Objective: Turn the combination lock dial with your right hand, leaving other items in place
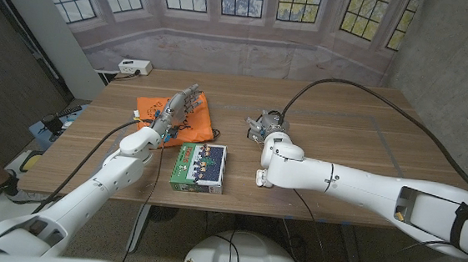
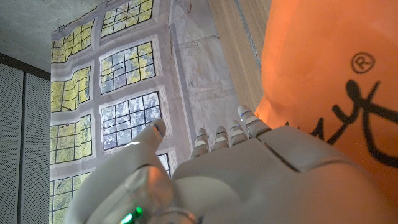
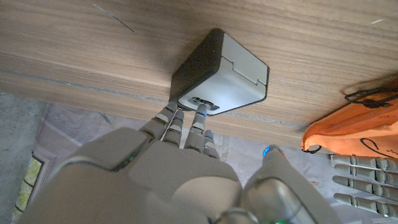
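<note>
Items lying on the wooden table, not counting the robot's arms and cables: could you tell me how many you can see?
4: an orange bag at the left under the left hand; a green box near the front edge; a small grey lock box at the right hand's fingertips; a white box at the back left corner. Others may be hidden behind the arms.

orange bag (image 2: 323,68), ® sign (black script unreadable)

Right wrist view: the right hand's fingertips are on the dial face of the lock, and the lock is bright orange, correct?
Not quite. The right wrist view shows the right hand with fingertips at the dial face, but the lock is grey and black. The orange thing is the bag off to the side.
</note>
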Robot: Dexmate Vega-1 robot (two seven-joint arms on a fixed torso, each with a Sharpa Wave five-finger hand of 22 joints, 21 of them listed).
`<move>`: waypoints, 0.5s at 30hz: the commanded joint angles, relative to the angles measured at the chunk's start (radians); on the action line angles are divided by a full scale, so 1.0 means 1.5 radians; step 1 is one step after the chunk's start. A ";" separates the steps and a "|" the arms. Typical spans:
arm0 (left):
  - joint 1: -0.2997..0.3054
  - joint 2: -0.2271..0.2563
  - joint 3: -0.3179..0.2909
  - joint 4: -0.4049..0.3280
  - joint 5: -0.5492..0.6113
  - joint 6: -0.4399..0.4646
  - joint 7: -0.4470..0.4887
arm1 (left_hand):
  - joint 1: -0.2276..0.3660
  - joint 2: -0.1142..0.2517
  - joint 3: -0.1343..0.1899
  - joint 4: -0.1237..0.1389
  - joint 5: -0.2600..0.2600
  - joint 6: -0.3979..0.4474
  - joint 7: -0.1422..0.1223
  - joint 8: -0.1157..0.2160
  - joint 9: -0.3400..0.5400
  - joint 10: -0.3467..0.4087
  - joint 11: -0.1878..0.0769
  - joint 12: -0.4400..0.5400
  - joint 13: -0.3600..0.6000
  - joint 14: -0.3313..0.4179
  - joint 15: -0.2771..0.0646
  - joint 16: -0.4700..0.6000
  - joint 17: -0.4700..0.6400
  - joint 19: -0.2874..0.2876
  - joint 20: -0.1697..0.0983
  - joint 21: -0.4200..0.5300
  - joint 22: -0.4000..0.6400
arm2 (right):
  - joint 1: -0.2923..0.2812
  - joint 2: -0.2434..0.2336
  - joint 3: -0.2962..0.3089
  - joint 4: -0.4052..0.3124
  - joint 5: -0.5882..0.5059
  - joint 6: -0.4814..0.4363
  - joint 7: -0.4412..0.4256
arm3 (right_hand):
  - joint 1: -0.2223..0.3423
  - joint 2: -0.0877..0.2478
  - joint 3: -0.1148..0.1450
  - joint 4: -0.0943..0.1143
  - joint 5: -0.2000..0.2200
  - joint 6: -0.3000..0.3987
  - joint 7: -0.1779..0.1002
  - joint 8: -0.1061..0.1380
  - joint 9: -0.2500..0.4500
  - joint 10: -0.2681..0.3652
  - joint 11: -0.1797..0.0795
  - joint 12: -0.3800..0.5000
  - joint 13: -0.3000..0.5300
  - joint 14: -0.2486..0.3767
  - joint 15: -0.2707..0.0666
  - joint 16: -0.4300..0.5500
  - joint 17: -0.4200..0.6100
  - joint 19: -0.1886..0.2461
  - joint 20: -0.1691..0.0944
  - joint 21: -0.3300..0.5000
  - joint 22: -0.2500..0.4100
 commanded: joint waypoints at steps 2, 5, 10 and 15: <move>0.008 0.005 -0.001 -0.009 -0.003 0.001 -0.001 | 0.005 0.001 0.003 -0.003 0.003 -0.001 -0.004 0.002 0.002 0.002 0.003 -0.002 0.003 0.001 0.005 0.001 0.003 0.006 -0.001 -0.005 0.002 | -0.013 0.005 0.008 0.009 0.002 0.004 -0.004 | -0.009 0.012 0.000 0.005 0.004 -0.004 -0.003 0.003 -0.001 0.004 0.000 0.001 0.002 0.003 0.003 0.001 0.001 -0.004 -0.001 0.005 0.002; 0.010 0.005 -0.002 -0.011 -0.003 0.000 0.001 | 0.006 0.001 0.003 -0.003 0.003 -0.001 -0.003 0.002 0.002 0.003 0.003 -0.002 0.003 0.001 0.006 0.001 0.003 0.006 -0.001 -0.005 0.002 | -0.015 0.006 0.010 0.010 0.001 0.007 -0.006 | -0.010 0.012 0.000 0.006 0.005 -0.002 -0.003 0.004 -0.001 0.005 0.001 0.001 0.002 0.004 0.002 0.001 0.000 -0.004 -0.001 0.005 0.002; 0.011 0.005 -0.002 -0.011 -0.003 0.001 0.001 | 0.006 0.001 0.003 -0.003 0.003 -0.001 -0.004 0.002 0.002 0.003 0.003 -0.002 0.003 0.001 0.006 0.001 0.003 0.006 -0.001 -0.005 0.002 | -0.018 0.005 0.012 0.010 -0.002 0.009 -0.009 | -0.010 0.012 0.000 0.007 0.005 0.000 -0.004 0.005 -0.001 0.006 0.002 0.002 0.002 0.006 0.002 0.002 0.000 -0.004 -0.002 0.005 0.002; 0.011 0.004 -0.001 -0.010 -0.003 0.000 0.000 | 0.006 0.001 0.003 -0.003 0.003 -0.001 -0.004 0.002 0.002 0.003 0.003 -0.002 0.003 0.001 0.006 0.001 0.003 0.006 -0.001 -0.005 0.002 | -0.020 0.003 0.013 0.009 -0.003 0.009 -0.008 | -0.010 0.012 0.000 0.007 0.006 0.003 -0.004 0.007 -0.001 0.008 0.001 0.002 0.002 0.008 0.001 0.002 -0.001 -0.004 -0.004 0.006 0.002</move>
